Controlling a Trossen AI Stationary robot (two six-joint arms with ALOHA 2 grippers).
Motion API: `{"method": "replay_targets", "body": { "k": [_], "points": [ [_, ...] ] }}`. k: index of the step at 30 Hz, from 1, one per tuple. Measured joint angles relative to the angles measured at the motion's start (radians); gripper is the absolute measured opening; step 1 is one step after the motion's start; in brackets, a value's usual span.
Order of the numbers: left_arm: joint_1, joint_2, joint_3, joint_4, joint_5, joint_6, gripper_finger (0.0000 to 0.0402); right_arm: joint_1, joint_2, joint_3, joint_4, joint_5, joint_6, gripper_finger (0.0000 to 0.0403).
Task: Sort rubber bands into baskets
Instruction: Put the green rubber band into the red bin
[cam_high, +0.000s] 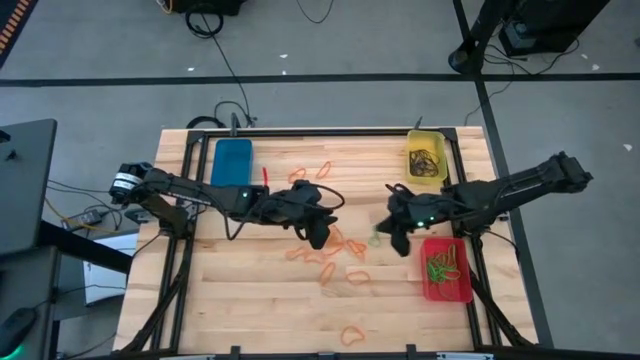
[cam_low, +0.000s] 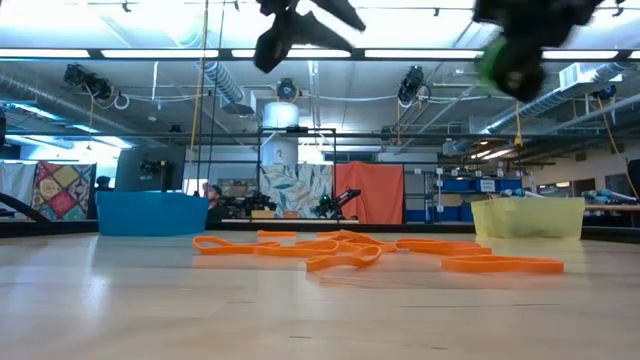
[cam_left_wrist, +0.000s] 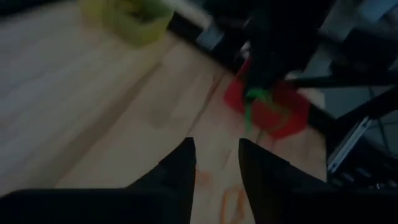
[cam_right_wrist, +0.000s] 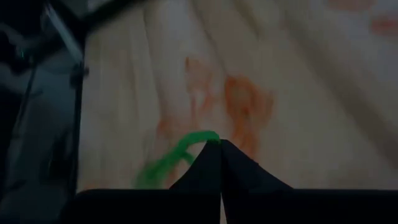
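Your right gripper (cam_right_wrist: 221, 144) was pinched fully together on a green band (cam_right_wrist: 171, 158), gripping only one end, so the rest hung loose beside the tips. That thin hold could slip or snag during the carry, dropping the band short of the red basket (cam_high: 447, 285) just beside it. The band looked thin, limp and bright green. Your left gripper (cam_left_wrist: 214, 155) stood partly open and empty above the orange bands (cam_high: 335, 262) scattered on the worktop (cam_high: 260, 300); it sat close enough that the arms could clash. Farther off were the yellow basket (cam_high: 426, 158) and blue basket (cam_high: 232, 160).
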Motion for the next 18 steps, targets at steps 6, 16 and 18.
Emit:
{"method": "replay_targets", "body": {
  "k": [6,16,18],
  "points": [
    [0.0,0.0,0.0,-0.078,0.007,-0.027,0.0131,0.023,-0.118,0.0,-0.352,-0.246,0.119,0.0002],
    [-0.001,0.01,0.0,-0.048,0.007,-0.027,0.0131,0.09,-0.166,0.0,-0.783,-0.511,0.308,0.0019],
    [-0.006,0.019,0.0,-0.037,0.026,-0.027,0.0131,0.11,-0.164,0.0,-0.857,-0.543,0.342,0.0024]
  ]
}}
